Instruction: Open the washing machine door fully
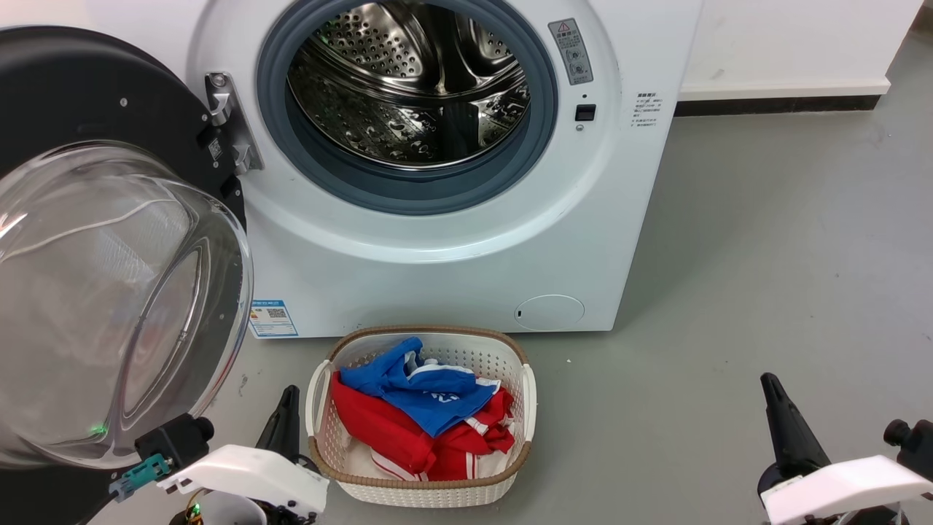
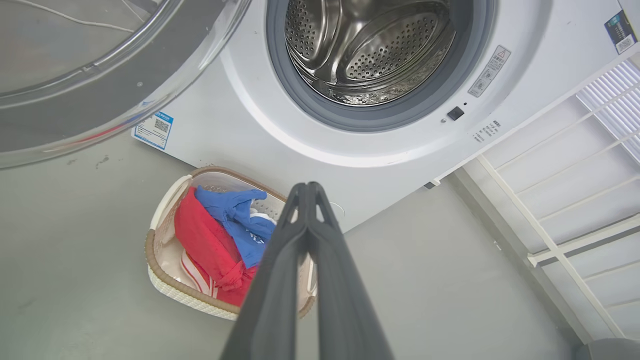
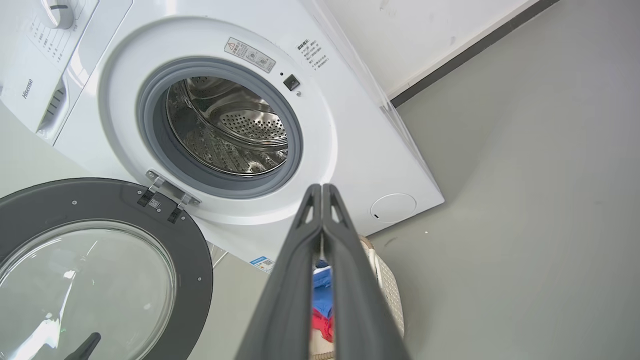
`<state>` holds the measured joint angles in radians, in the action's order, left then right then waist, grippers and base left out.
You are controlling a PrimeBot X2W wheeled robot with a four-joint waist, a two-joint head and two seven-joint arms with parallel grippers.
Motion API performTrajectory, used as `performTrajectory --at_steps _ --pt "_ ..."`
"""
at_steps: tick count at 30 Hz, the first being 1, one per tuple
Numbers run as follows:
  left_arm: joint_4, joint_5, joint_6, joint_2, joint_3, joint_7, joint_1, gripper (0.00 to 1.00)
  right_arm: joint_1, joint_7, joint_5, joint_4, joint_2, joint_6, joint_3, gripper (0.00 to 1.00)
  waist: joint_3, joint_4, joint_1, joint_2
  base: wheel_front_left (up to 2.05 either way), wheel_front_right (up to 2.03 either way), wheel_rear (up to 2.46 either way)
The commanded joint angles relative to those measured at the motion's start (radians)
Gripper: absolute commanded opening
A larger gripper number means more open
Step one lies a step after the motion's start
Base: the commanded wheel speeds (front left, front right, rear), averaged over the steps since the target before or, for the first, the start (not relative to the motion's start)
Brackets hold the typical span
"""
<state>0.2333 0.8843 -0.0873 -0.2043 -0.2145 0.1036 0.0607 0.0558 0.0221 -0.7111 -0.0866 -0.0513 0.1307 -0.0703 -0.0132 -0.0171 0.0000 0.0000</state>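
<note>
The white washing machine [image 1: 452, 248] fills the upper middle of the head view, its steel drum [image 1: 408, 80] exposed inside a grey gasket. The washing machine door [image 1: 109, 292] hangs swung wide to the left on its hinge [image 1: 229, 124], black rim and bulging glass bowl facing me. My left gripper [image 1: 286, 408] is shut and empty, low in the head view between the door and the basket, touching neither. My right gripper [image 1: 776, 397] is shut and empty at the lower right, far from the machine. The wrist views show the door [image 2: 75, 75] [image 3: 85, 270] and both pairs of fingers [image 2: 310, 240] [image 3: 322, 240] pressed together.
A white laundry basket [image 1: 423, 492] with a brown woven rim holds red and blue clothes on the grey floor in front of the machine. A white wall with a dark skirting [image 1: 773, 106] runs behind at the right. A white rack [image 2: 575, 165] stands to the machine's right.
</note>
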Motion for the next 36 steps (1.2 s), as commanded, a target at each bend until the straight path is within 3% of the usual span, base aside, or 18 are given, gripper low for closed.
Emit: performTrajectory --at_steps 1,36 --pt "-0.01 0.032 0.011 0.003 0.019 -0.007 0.028 0.0 -0.031 0.004 -0.041 0.005 -0.005 0.0 -0.003 0.0 0.0 0.0 0.0 0.0 0.0 0.0 0.0" --pt "-0.002 0.368 0.11 0.069 0.16 -0.101 0.04 0.0 -0.1 0.043 -0.45 -0.072 -0.006 0.0 -0.019 0.0 0.006 0.007 0.0 0.0 0.0 0.0 0.0"
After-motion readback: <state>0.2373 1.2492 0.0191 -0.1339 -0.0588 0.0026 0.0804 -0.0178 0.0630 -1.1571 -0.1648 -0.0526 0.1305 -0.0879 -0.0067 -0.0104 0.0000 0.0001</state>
